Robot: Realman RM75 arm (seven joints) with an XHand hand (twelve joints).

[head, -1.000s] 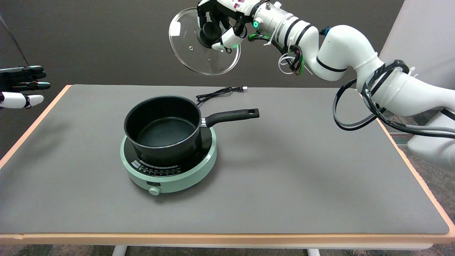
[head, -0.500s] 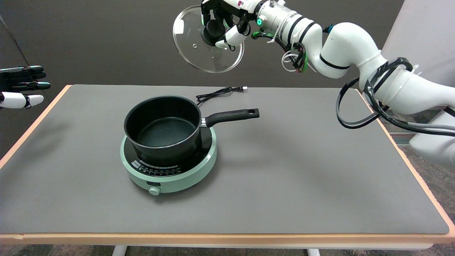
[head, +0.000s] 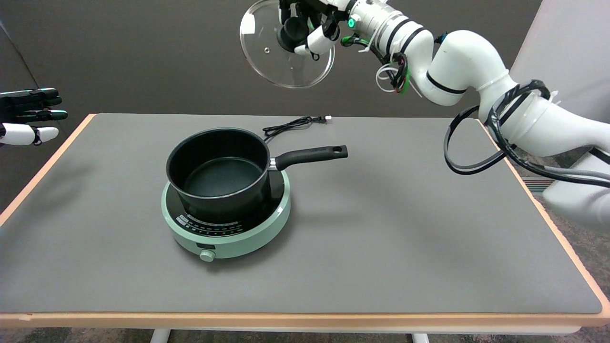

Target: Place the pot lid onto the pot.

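A: Starting at the left edge, what is showing?

B: The idle left hand (head: 28, 114) is hovering in the air beyond the table's (head: 429, 238) left corner, its fingers pointing inward.

A: And moving toward the middle?

B: A mint-green induction cooktop (head: 226, 224) is sitting on the grey table top, left of centre, with its round knob (head: 207, 256) facing the near edge. The black pot (head: 219, 174) is standing upright on it, uncovered, its dark inside showing. Its long black handle (head: 310, 156) is pointing to the right, out past the cooktop's rim.

A: Anything behind the pot?

B: A thin black power cord (head: 293, 125) is lying coiled on the table just behind the pot, with its plug end lying near the far edge.

A: Where is the glass pot lid?

B: The glass pot lid (head: 286, 47) is hanging high in the air, above and to the right of the pot, well apart from it. It is tilting, with its clear face turned toward the camera's left.

A: What is the right hand doing?

B: The right hand (head: 307, 26) is gripping the lid's black knob (head: 291, 35), fingers wrapping around it. The white right arm (head: 457, 66) is reaching in from the right, cables looping beneath it.
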